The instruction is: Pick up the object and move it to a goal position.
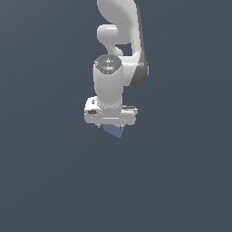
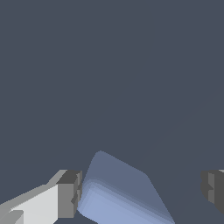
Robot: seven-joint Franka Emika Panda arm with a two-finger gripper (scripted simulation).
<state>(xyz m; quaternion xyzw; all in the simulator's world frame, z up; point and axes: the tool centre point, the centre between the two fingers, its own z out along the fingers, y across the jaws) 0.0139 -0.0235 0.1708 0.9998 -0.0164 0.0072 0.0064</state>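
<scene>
**Gripper spread wide around the block**

In the wrist view the gripper [image 2: 142, 192] stands with its fingers [image 2: 69, 194] far apart; the periwinkle block [image 2: 118, 192] lies between them, tilted, just against one finger and well clear of the other; in the exterior view the block [image 1: 114, 130] peeks out directly beneath the white arm [image 1: 108, 86]

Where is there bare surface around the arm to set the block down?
The dark surface shows bare on both sides of the arm and below it in the exterior view. Only the spot at the gripper is occupied, by the blue block, which lies between the open fingers.
</scene>
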